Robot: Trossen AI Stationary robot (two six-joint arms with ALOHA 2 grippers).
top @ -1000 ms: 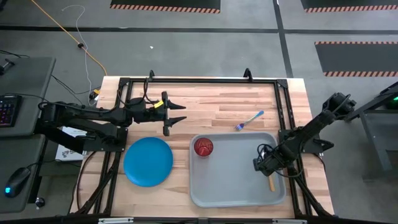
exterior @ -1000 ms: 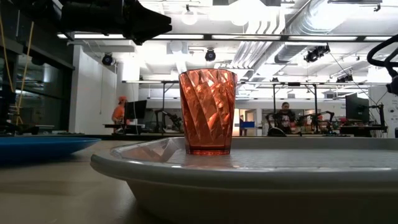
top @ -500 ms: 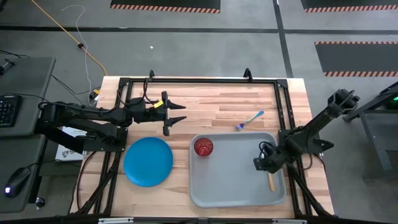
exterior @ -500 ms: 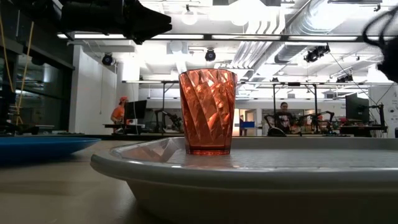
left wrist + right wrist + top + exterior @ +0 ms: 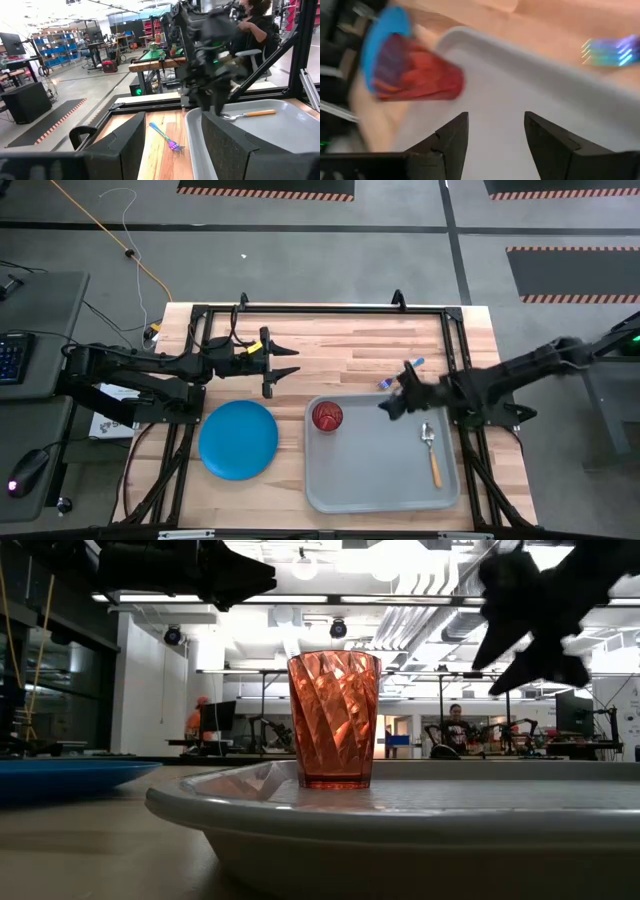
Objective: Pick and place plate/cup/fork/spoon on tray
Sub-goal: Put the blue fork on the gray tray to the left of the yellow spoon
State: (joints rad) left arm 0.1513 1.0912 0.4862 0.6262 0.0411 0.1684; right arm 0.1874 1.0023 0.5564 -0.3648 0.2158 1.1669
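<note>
Wooden table point(image 5: 340, 350); fork point(image 5: 399, 374) beside tray point(image 5: 380, 480).

Cup point(image 5: 327, 416) and spoon point(image 5: 431, 453) on tray point(image 5: 372, 470); plate point(image 5: 238, 439), fork point(image 5: 408, 367) outside it.

Right gripper point(image 5: 390, 404) open, extended inward; left gripper point(image 5: 290, 362) open, idle.

1. I find no readable words, brand names or numbers in any of my views.
2. The red-and-white striped strips on the floor point(image 5: 265, 191) beyond my table point(image 5: 340, 345) are hazard markings, with no lettering on them.
3. The paper sheet point(image 5: 112, 412) beside my left arm carries dark print, too small for me to read.
</note>
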